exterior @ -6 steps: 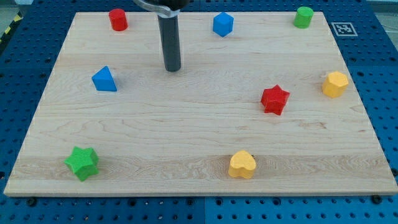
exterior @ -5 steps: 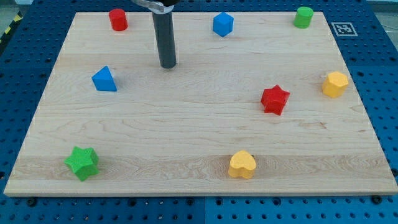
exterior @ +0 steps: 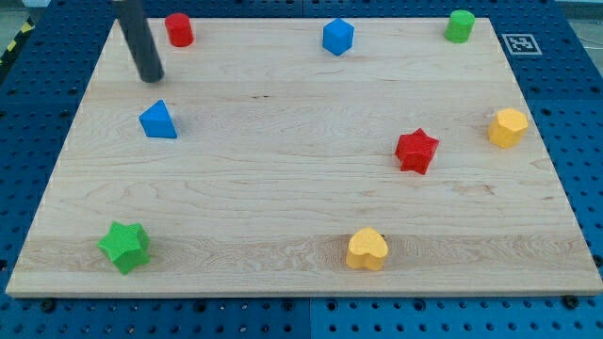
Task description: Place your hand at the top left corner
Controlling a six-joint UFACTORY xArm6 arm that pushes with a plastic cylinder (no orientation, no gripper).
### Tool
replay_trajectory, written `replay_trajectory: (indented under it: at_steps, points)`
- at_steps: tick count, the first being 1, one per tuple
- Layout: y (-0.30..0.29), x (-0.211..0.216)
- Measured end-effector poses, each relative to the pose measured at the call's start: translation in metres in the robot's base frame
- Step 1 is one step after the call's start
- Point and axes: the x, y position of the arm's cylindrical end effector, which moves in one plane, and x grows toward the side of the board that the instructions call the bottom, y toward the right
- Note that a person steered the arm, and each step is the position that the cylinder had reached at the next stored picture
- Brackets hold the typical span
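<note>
Rising out of frame at the view's top, the dark rod shows only its lower length; it grasps nothing. It leans slightly, and my tip (exterior: 151, 78) rests on the wooden board (exterior: 283, 188) near its top left corner, just left of and below the red cylinder (exterior: 179, 29) and above the blue triangular block (exterior: 158, 121), touching neither.

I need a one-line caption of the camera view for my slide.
My tip rests near the board's top-left corner, between the red cylinder and blue triangular block, touching neither.
</note>
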Motion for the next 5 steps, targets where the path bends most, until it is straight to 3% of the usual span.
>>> replay_trajectory:
  at_steps: [1, 3, 5]
  points:
    - [-0.03, -0.028]
    - [-0.036, -0.08]
    - [-0.038, -0.086]
